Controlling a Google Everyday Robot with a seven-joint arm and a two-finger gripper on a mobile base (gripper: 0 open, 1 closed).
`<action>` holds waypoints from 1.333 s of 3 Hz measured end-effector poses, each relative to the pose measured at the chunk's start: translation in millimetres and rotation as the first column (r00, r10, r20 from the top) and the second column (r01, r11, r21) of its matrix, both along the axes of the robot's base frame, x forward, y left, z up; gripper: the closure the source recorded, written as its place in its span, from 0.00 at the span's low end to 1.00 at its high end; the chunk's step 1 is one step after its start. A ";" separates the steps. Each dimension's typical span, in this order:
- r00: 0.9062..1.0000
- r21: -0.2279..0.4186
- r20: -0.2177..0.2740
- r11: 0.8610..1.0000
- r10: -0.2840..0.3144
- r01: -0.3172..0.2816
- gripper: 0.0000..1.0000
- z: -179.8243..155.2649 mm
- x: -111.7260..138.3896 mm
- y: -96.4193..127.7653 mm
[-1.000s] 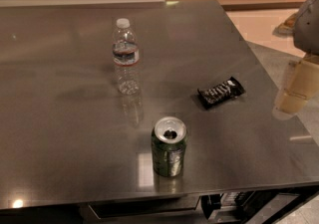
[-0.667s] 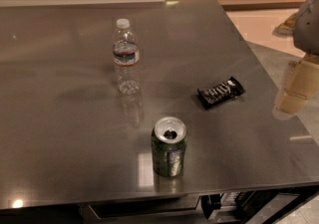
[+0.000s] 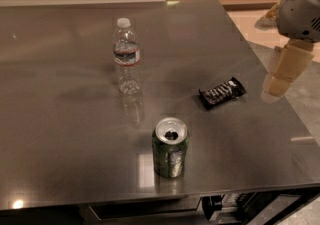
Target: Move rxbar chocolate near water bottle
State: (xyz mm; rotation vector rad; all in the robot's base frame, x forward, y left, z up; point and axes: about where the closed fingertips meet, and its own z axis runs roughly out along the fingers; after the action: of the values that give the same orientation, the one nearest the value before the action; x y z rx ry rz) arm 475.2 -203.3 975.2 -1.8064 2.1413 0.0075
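Note:
The rxbar chocolate (image 3: 222, 92), a flat black wrapper with white lettering, lies on the dark metal table (image 3: 60, 119) right of centre. The water bottle (image 3: 126, 55), clear with a white cap and a dark label, stands upright at the centre left, well apart from the bar. My gripper (image 3: 282, 71) hangs at the right edge of the view, above the table's right edge, to the right of the bar and not touching it. It holds nothing that I can see.
A green soda can (image 3: 170, 147), opened, stands upright near the table's front edge, below the bar and the bottle. The table's right edge runs close under the gripper, with floor beyond it. A wall stands behind the table.

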 end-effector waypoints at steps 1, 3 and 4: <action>0.999 0.057 -0.010 0.998 0.039 -0.038 0.00 -10.0 20.8 2.0; 0.991 0.115 -0.043 0.986 0.125 -0.119 0.00 -57.7 43.6 8.4; 0.986 0.127 -0.082 0.983 0.147 -0.136 0.00 -82.5 48.9 10.9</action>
State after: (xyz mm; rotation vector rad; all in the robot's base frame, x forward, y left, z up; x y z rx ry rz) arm 524.1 -192.4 892.8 -1.9160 2.0193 0.2527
